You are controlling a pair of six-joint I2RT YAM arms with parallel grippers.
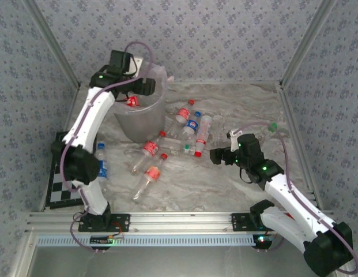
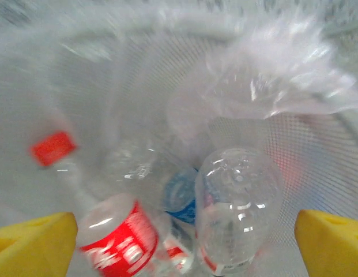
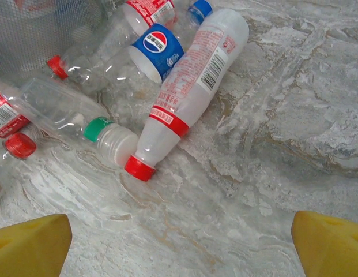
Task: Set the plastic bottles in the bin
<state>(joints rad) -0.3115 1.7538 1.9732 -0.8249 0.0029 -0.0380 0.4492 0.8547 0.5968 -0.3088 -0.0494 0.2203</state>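
Observation:
The bin (image 1: pixel 141 118) stands at the back left, with my left gripper (image 1: pixel 145 86) open over its mouth. Looking down inside the bin (image 2: pixel 109 75), I see a red-labelled bottle (image 2: pixel 112 236), a clear bottle (image 2: pixel 239 208) and a blue-labelled one (image 2: pixel 181 196) below the open left gripper (image 2: pixel 184 257), which grips nothing. Several plastic bottles (image 1: pixel 193 124) lie loose on the table right of the bin. My right gripper (image 1: pixel 216 156) hovers open just right of them. Ahead of the right gripper (image 3: pixel 181 257) lie a white bottle with a red cap (image 3: pixel 190 86), a Pepsi bottle (image 3: pixel 158 49) and a green-capped bottle (image 3: pixel 98 128).
More bottles lie in front of the bin (image 1: pixel 150 173) and by the left arm (image 1: pixel 104 164). A checkerboard (image 1: pixel 57 187) sits at the near left. An aluminium rail (image 1: pixel 179 220) runs along the near edge. Bare marble table (image 3: pixel 271 173) lies under the right gripper.

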